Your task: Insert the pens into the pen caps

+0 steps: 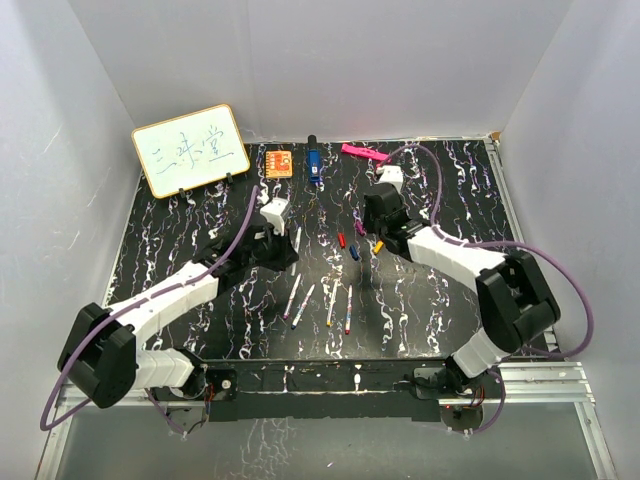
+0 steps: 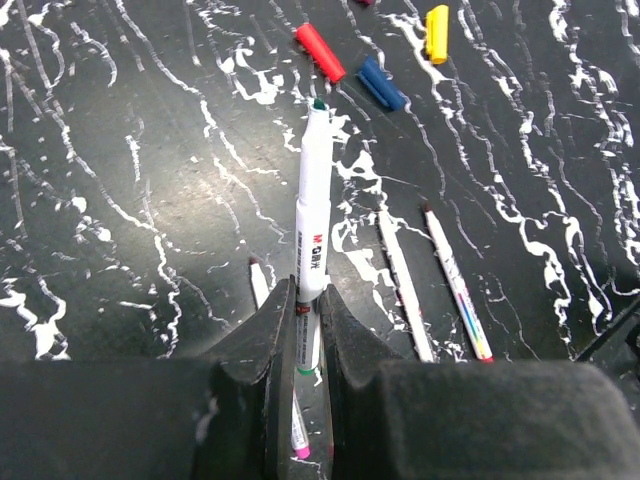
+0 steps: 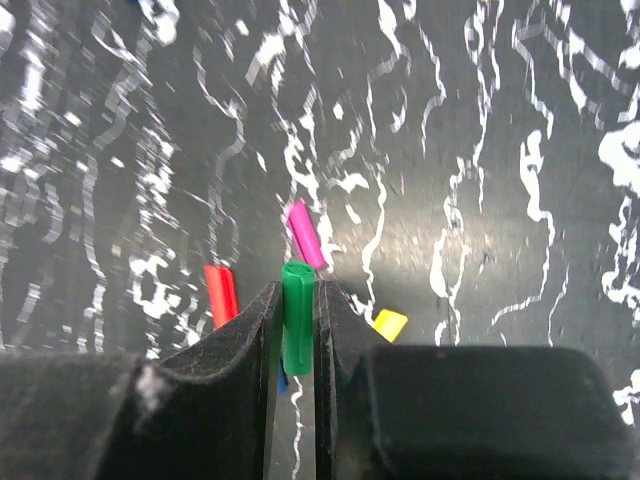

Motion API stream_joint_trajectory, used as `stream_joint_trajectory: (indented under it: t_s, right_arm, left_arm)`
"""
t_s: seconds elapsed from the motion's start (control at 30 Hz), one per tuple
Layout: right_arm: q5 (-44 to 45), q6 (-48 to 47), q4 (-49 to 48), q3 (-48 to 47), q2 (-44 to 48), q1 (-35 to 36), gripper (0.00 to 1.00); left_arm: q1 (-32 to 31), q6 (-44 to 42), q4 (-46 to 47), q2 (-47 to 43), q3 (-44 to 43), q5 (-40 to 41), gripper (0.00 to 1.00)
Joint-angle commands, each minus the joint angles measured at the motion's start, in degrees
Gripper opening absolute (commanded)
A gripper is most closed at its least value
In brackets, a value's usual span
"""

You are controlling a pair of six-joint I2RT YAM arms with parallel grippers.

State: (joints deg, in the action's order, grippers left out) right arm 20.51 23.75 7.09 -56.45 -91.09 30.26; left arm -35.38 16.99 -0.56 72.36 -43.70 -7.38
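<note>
At the near edge of the table (image 1: 420, 320), the overhead view shows both arm bases side by side. Just beyond them, four loose pens (image 1: 331, 305) lie roughly parallel on the black marbled surface; the left wrist view takes in only three of these.

Farther in, the left gripper (image 2: 308, 295) is closed tight on the green-tipped pen (image 2: 314, 190). Its white barrel projects forward past the fingertips. The tip colour is legible in the left wrist view only.

To the right, the right gripper (image 3: 297, 295) pinches the green cap (image 3: 297, 325) upright between its pads. This cap appears only in the right wrist view, because the gripper hides it from above.

Between and just past the two grippers, the other caps lie loose on the table: the red cap (image 2: 320, 52), the blue cap (image 2: 381, 84), the yellow cap (image 2: 437, 33) and the purple cap (image 3: 305, 235). The purple cap is cut off in the left wrist view.

Along the far edge, seen from overhead only, are a whiteboard (image 1: 190, 150), an orange block (image 1: 279, 162), a blue-and-black object (image 1: 313, 162) and a pink bar (image 1: 364, 153).
</note>
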Motion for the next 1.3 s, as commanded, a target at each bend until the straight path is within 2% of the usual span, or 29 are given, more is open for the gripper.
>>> stream_joint_trajectory:
  t_s: [0.0,0.1,0.23,0.4,0.57,0.8,1.27]
  right_arm:
    - [-1.96,-3.97,-12.27,0.90,5.34,-0.05,0.00]
    - [-6.54,-4.85,-18.65,2.14,6.91,-0.03,0.00]
    - [-15.18,-4.59,-37.28,10.80,10.26,-0.05,0.00]
    - [-20.49,-1.39,-51.68,15.59,11.18,0.06,0.00]
    - [-24.90,-0.74,-61.07,17.93,12.41,0.98,0.00]
    - [-29.41,-1.93,-65.55,18.84,13.57,2.08,0.00]
    - [-31.46,-1.93,-66.09,18.62,12.63,5.31,0.00]
  left_arm:
    - [-0.01,-0.28,7.40,-3.11,3.02,-6.67,0.00]
    - [0.04,1.52,15.87,-4.40,6.96,-11.46,0.00]
    - [0.04,5.31,26.80,-4.85,10.74,-14.72,0.00]
    - [0.04,8.25,25.97,-2.24,8.37,-15.85,0.00]
    - [-0.13,11.54,26.79,0.13,7.03,-17.67,0.00]
    - [-0.28,14.88,31.88,1.78,6.41,-21.15,0.00]
    - [-1.23,11.91,34.65,1.92,5.56,-21.23,0.00]
